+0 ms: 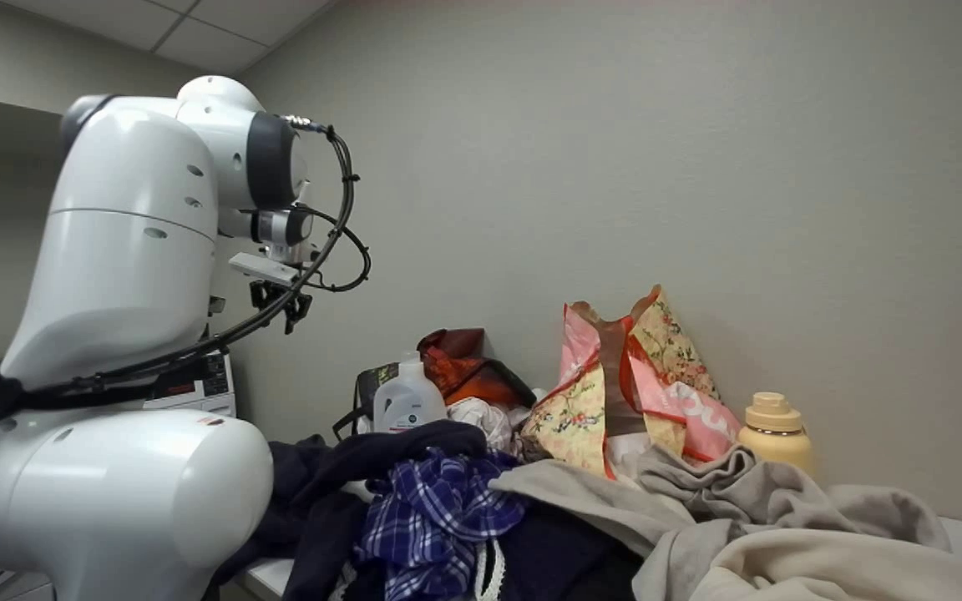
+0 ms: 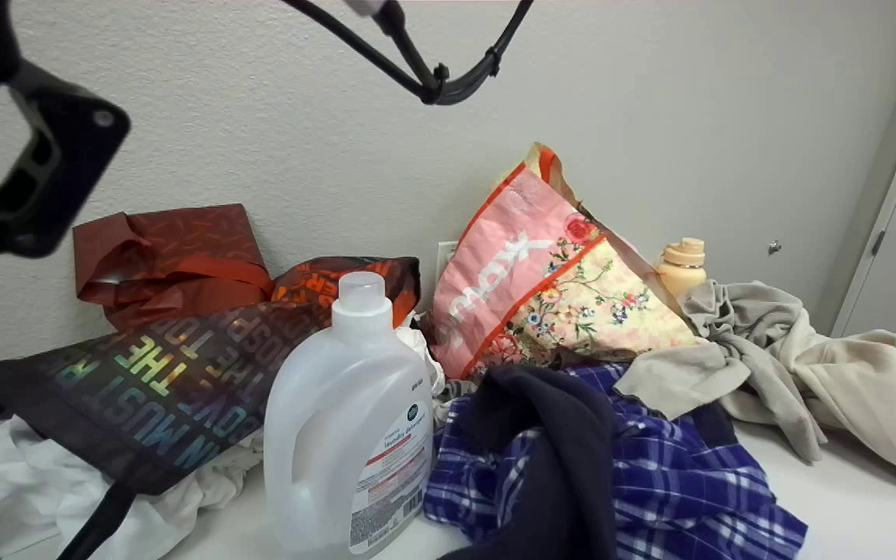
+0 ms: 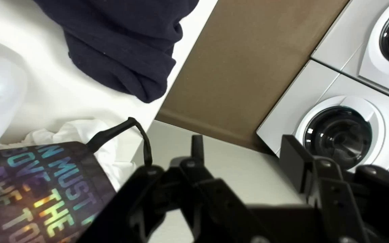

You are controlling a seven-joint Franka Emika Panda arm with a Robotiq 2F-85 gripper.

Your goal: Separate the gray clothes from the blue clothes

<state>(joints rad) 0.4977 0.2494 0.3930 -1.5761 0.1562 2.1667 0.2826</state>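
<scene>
Wrist view: my gripper (image 3: 243, 150) has its fingers apart, a front-loading machine (image 3: 339, 135) showing beyond one of them. The navy garment (image 3: 123, 50) lies crumpled on the white table (image 3: 56, 91), near the edge; dark lettered bag (image 3: 42, 192) at lower left.

In an exterior view: plaid shirt (image 2: 673, 482) on the table, navy garment draped across part of it; gray clothes (image 2: 845, 373) heaped just beside, one flap lying on the plaid shirt. Upright detergent jug (image 2: 362, 404) on the shirt's opposite side; pink floral bag (image 2: 541, 303) and yellow bottle (image 2: 681, 272) behind.

In an exterior view: my arm (image 1: 122, 250) rises at picture left, gripper up high, well apart from the clothes (cable (image 1: 349, 200) crosses in front, so I can't tell the finger gap from here). Navy garment and plaid shirt bunched mid-picture, gray clothes to their right, flap over the navy, blue and gray touching.
</scene>
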